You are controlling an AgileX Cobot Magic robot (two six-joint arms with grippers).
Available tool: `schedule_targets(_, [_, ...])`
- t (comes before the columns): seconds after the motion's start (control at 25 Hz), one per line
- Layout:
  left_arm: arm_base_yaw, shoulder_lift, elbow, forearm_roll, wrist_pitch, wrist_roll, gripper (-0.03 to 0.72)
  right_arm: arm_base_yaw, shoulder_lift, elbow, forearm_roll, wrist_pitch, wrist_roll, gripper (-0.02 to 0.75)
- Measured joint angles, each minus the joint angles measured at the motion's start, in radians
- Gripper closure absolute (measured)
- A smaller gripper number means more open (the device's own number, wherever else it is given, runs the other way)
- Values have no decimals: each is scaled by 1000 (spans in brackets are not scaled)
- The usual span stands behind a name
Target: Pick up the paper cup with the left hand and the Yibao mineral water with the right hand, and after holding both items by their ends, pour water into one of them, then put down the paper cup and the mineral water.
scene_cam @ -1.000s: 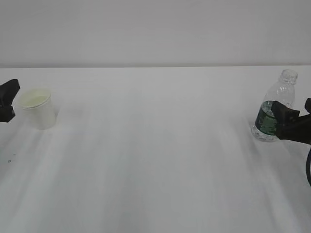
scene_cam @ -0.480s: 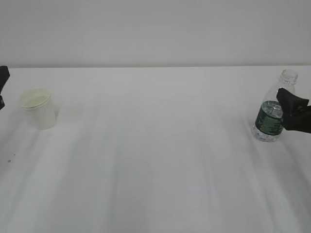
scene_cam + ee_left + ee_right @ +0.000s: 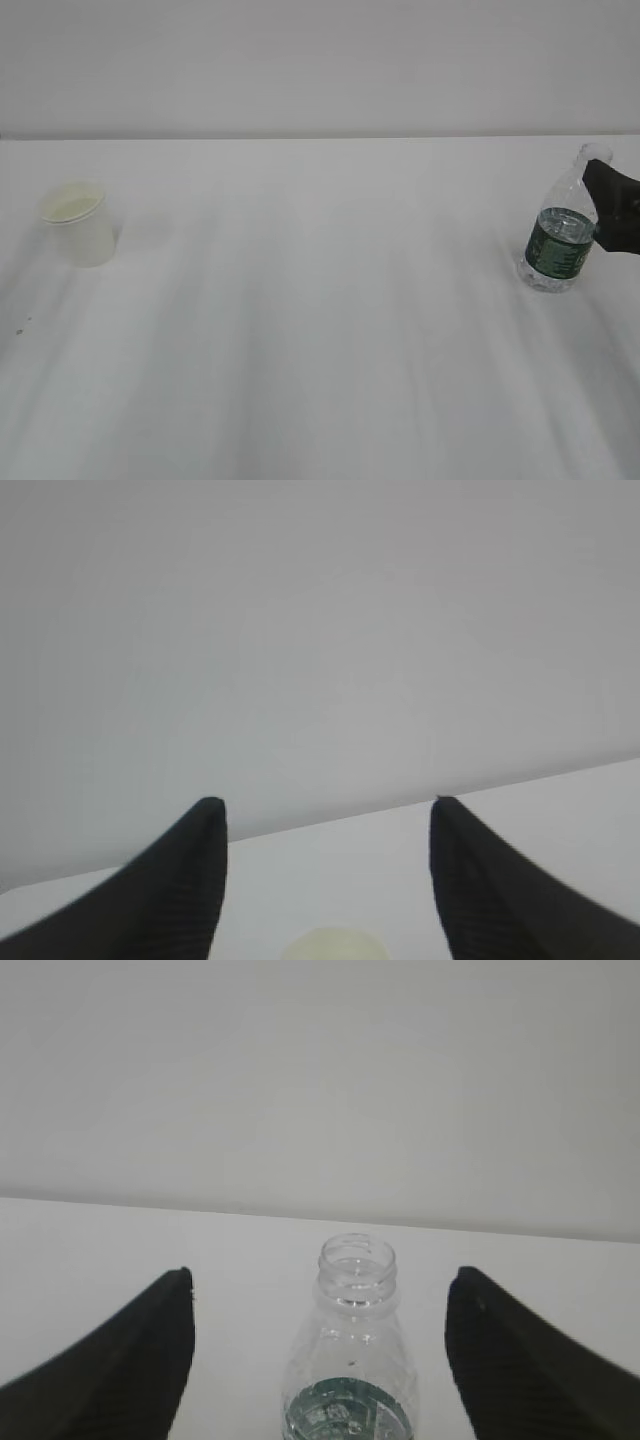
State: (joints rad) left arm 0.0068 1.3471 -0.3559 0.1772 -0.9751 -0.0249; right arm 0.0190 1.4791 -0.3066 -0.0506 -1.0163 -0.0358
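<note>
A: Where's the Yibao mineral water (image 3: 558,240) relative to the right claw (image 3: 318,1360)?

B: Straight ahead of it, centred in the gap in the right wrist view. Fingers stand wide apart short of the neck and touch nothing. From the exterior view the claw sits just beside the bottle at its upper part, far right of the surface (image 3: 320,330).

A: Bottle axis?

B: Vertical. Standing on its base, open mouth up, no cap, green label low. Water level looks to be around the label.

A: And the paper cup (image 3: 78,222)?

B: Far left of the surface, upright, rim up, axis vertical. Well apart from the bottle. Left claw (image 3: 325,880) is out of the exterior view; its wrist view shows the fingers spread, nothing between them, only the cup's rim at the bottom edge, ahead and below.

A: Which arm's nearer to its thing?

B: Right, I'd say. It has the bottle just ahead. Left is aimed at the cup, but how near, can't tell.
</note>
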Motion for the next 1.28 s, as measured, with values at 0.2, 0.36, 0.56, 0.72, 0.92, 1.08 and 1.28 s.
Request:
schedule_targets(0.2, [0,-37,0,0,16,0,230,0,-56,4,-9,43,0,146])
schedule_targets(0.36, [0,-71,0,0,49,0,231,0,-93,4,-13,71,0,147])
schedule_targets(0.56, [0,-126,4,0,83,0,232,0,-135,5,-19,97,4,147])
schedule_targets(0.72, [0,-176,4,0,107,0,232,0,-163,5,-23,122,11,146])
schedule_targets(0.92, [0,-242,6,0,145,0,232,0,-208,8,-27,147,16,146])
schedule_targets(1.08, [0,-293,6,0,180,0,232,0,-244,8,-27,174,19,146])
schedule_targets(1.28, [0,-345,6,0,202,0,232,0,-292,8,-28,204,21,147])
